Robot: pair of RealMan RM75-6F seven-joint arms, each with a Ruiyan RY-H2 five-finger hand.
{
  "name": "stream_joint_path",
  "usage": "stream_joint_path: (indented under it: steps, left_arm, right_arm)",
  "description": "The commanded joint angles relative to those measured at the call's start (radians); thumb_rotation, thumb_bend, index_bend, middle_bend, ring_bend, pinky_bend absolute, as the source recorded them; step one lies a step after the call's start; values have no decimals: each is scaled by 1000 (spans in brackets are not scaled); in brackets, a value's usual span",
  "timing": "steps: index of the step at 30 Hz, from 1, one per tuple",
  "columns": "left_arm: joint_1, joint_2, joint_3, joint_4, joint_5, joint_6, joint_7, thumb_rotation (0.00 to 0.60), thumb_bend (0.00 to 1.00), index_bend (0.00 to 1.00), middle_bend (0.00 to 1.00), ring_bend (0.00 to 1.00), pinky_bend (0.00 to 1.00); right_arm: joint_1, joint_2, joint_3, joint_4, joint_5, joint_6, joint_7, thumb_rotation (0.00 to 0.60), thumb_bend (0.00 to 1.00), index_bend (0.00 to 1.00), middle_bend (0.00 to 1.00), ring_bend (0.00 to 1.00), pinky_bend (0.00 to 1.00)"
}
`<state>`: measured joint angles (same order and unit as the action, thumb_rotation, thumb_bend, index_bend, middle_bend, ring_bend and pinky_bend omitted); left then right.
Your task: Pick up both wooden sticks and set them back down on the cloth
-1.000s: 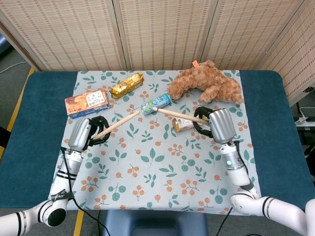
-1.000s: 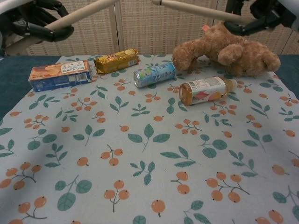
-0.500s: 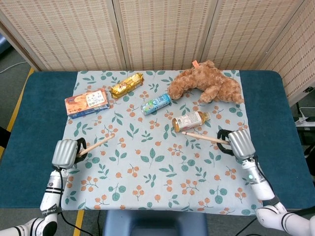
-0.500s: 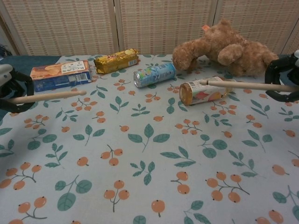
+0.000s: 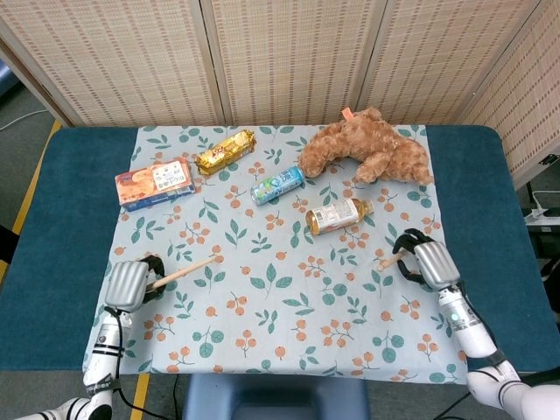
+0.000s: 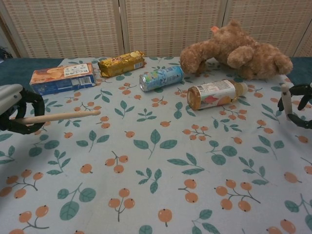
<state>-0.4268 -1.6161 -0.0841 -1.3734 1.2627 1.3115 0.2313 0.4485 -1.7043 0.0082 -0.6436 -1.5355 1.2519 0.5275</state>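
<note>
Currently we're gripping one stick (image 5: 182,272) in the left hand (image 5: 129,284) and one stick (image 5: 391,258) in the right hand (image 5: 430,263), low over the cloth (image 5: 280,341); releasing tilted risks them rolling off the edges.

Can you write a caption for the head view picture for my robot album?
Both hands, left hand and right hand, each hold a wooden stick low over the flowery cloth.

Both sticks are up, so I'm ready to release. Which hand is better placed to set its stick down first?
Left, probably: the left hand holds its stick nearly level over bare cloth. The right hand keeps its stick upright.
</note>
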Motion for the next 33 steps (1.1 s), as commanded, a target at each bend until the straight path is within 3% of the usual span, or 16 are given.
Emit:
stream_joint_path:
  steps: [1,6,10,16,18,22,29,33]
  left_arm:
    - [2,4,9,-16,11,-25,-26,600,363,216,331,512,785]
    - [1,22,14,-42,15,-73,-74,600,359,83,178,337,684]
    - [-3,43,20,-67,21,-114,-114,600,355,11,76,231,552]
    - [-4,63,23,-81,34,-133,-137,600,316,0,0,70,366]
    - [-5,76,12,-82,43,-124,-147,600,302,0,0,34,342]
    - [4,122,8,-108,72,-98,-160,600,297,0,0,29,340]
    - [69,306,34,-155,131,4,-113,600,307,0,1,97,351]
    - [106,383,45,-200,130,31,-135,600,310,0,46,98,350]
  right_arm:
    - [-3,8,-2,3,0,-14,22,600,343,332,178,0,231]
    - [-10,29,4,-9,2,-8,38,600,342,285,114,0,205]
    - [-15,54,4,-37,-4,0,47,600,334,263,75,0,129]
    - [-25,94,3,-93,-21,47,38,600,243,181,12,0,84]
    - [-44,131,8,-140,-45,139,-7,600,207,151,0,0,75]
    - [-88,226,3,-296,-64,227,-131,600,203,132,0,0,72]
    - [-248,465,-14,-771,35,316,-593,600,204,86,0,0,75]
    - [-304,518,-8,-915,79,359,-728,600,203,57,0,0,76]
